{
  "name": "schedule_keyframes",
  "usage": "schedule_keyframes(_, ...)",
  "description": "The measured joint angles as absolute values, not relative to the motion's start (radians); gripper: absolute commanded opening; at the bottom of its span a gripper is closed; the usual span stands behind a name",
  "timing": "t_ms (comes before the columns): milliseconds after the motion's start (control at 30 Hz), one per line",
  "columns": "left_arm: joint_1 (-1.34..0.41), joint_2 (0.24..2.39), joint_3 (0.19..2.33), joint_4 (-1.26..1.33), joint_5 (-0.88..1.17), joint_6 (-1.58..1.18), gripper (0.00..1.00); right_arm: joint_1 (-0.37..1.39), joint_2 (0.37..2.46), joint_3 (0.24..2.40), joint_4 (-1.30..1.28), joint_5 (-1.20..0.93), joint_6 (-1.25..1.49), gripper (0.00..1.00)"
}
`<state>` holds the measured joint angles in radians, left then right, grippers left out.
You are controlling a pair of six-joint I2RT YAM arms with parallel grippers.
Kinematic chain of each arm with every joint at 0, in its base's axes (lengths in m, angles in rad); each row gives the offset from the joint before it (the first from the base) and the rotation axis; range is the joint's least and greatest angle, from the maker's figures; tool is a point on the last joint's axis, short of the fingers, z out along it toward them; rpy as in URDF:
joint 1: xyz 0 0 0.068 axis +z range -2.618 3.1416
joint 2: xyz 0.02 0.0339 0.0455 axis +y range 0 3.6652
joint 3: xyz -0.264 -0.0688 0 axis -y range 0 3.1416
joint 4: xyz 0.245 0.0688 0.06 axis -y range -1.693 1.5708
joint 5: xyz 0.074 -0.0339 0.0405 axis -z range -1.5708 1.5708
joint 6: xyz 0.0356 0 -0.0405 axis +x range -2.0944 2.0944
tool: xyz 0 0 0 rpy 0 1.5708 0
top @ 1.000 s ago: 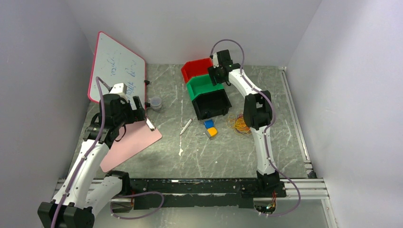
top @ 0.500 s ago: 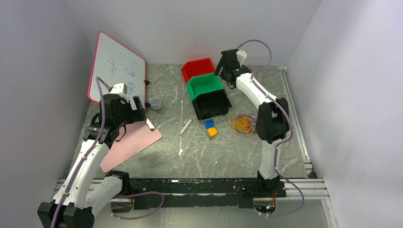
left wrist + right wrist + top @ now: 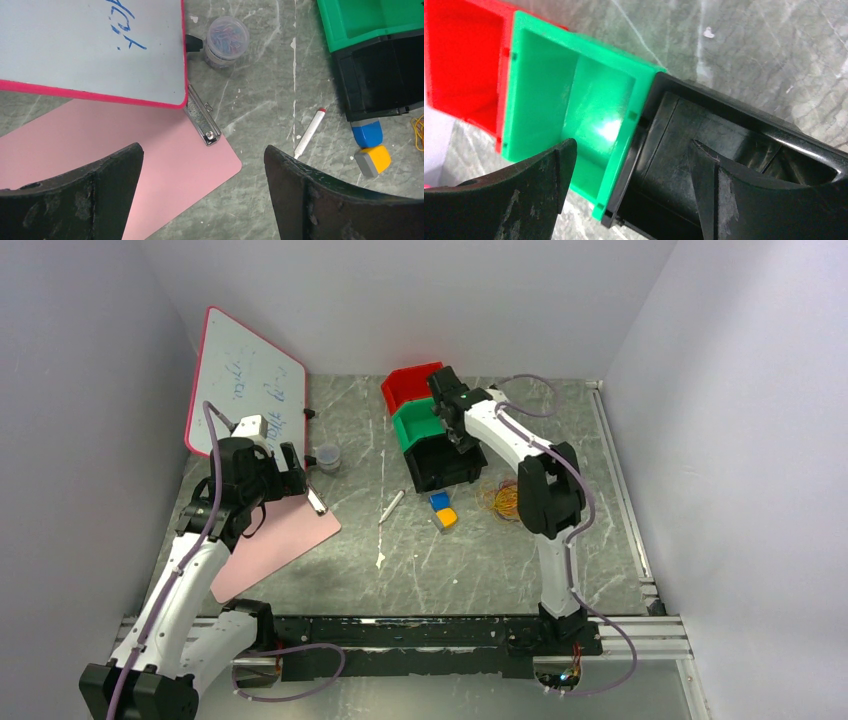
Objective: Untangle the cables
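The cables (image 3: 503,503) lie in a small yellow-orange and red-orange bunch on the table (image 3: 470,570), just beside the near-right corner of the black bin (image 3: 445,465) and right of the blue block (image 3: 439,500) and orange block (image 3: 447,517). The right gripper (image 3: 633,145) is not over them. It hangs farther back and to the left, above the seam where the green bin (image 3: 569,110) meets the black one, with its jaws apart and nothing between them. From that gripper the bunch lies toward the near side and to the right, and the right arm's own elbow overhangs its right half in the top view, so how far the loops spread, and whether they have any long axis, cannot be told. The left gripper (image 3: 202,150) also has its jaws apart and holds nothing. It hovers over the pink clipboard (image 3: 165,165) near the whiteboard (image 3: 90,45), well apart from the cables, with the marker (image 3: 310,132) and both blocks in between. Only a sliver of yellow strand shows at the right edge of its wrist view. By my reading the right arm is clearly the nearer one, and the coming move turns on closing its jaws on the bins' edges at the green-black seam.
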<state>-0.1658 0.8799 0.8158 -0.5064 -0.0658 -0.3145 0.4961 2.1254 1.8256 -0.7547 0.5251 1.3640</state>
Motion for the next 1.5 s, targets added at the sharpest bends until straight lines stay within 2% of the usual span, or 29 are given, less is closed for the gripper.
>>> schedule_keyframes(300, -0.166, 0.89, 0.816, -0.507, -0.066, -0.315, 0.94, 0.511, 2.218, 1.89, -0.802, 0.529, 1.449, 0.77)
schedule_keyframes(467, -0.166, 0.891, 0.816, -0.507, -0.066, -0.315, 0.94, 0.514, 2.249, 1.908, -0.797, 0.528, 1.441, 0.71)
schedule_keyframes(533, -0.166, 0.891, 0.816, -0.507, -0.065, -0.315, 0.94, 0.514, 2.26, 1.914, -0.792, 0.528, 1.431, 0.65)
schedule_keyframes(900, -0.166, 0.897, 0.816, -0.506, -0.065, -0.314, 0.94, 0.514, 2.273, 1.915, -0.768, 0.527, 1.367, 0.48)
schedule_keyframes(1200, -0.166, 0.897, 0.816, -0.506, -0.065, -0.314, 0.94, 0.51, 2.278, 1.921, -0.749, 0.549, 1.312, 0.39)
schedule_keyframes(1300, -0.166, 0.897, 0.816, -0.506, -0.065, -0.314, 0.94, 0.506, 2.283, 1.924, -0.735, 0.554, 1.275, 0.36)
schedule_keyframes(1500, -0.166, 0.897, 0.816, -0.506, -0.065, -0.314, 0.94, 0.479, 2.292, 1.924, -0.656, 0.53, 1.132, 0.25)
